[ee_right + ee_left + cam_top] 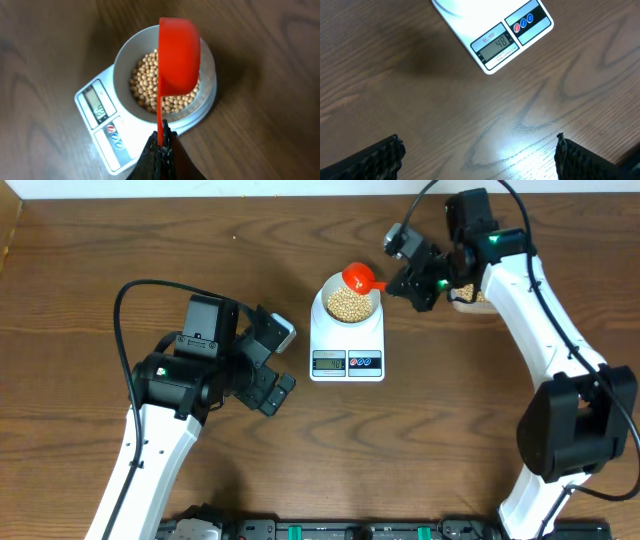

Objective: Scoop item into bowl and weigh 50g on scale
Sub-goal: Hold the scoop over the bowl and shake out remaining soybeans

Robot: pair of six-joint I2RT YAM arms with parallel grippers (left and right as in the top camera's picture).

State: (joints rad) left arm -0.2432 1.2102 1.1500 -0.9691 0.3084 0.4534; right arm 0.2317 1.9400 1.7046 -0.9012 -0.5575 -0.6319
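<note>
On the scale (322, 340), got the bowl (329, 290) of beans (350, 306), reading 48, so probably needs just a pinch more from the red scoop (177, 55) tipped over it, clamped in the right gripper (162, 145), with left gripper (288, 363) gaping empty beside it.

Robotics lab bench indicated, wood-grain counter (60, 430), left arm (150, 455) and right arm (535, 310) mounted, cable (120, 310) looped, scale (347, 363) set out.
</note>
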